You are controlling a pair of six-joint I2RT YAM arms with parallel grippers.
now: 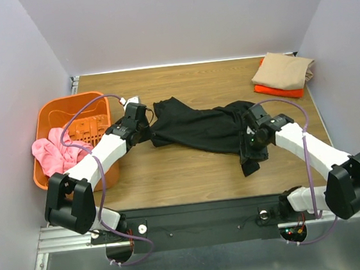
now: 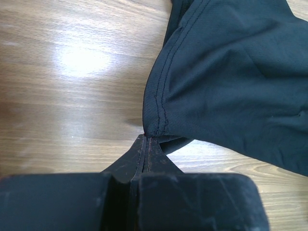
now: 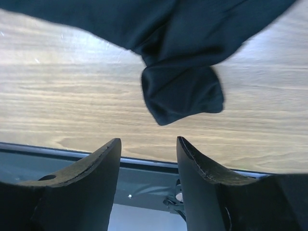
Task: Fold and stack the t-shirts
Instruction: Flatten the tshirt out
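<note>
Left claw point(image 2: 146, 137): shut tight on one edge corner of the black t-shirt point(image 1: 199, 130). I hold this pinch firm so the cloth cannot slip out.
Right claw point(image 3: 148, 140): open, with nothing in it. A floppy end of the shirt hangs just past its fingers. I think I should close on a clean edge there, not on a thick bunch.
Table point(image 1: 172, 181): flat wood. I want the shirt to lie flat on it before I fold.
Black t-shirt: in the middle of the table, between my two claws, all wrinkly, with one end drooping toward the near edge. I think a soft pull on both ends will smooth it. If I pull too hard, it may slide out of the left pinch.
Basket point(image 1: 42, 127): orange, at the left side. I keep clear of it.
Tan t-shirt point(image 1: 282, 69): folded, in the far right corner, on top of the orange t-shirt point(image 1: 278, 90). I think the black one goes on this pile, so I should fold it to about the same shape.
Pink cloth point(image 1: 48, 152): hangs over the basket's side. I leave it alone.
</note>
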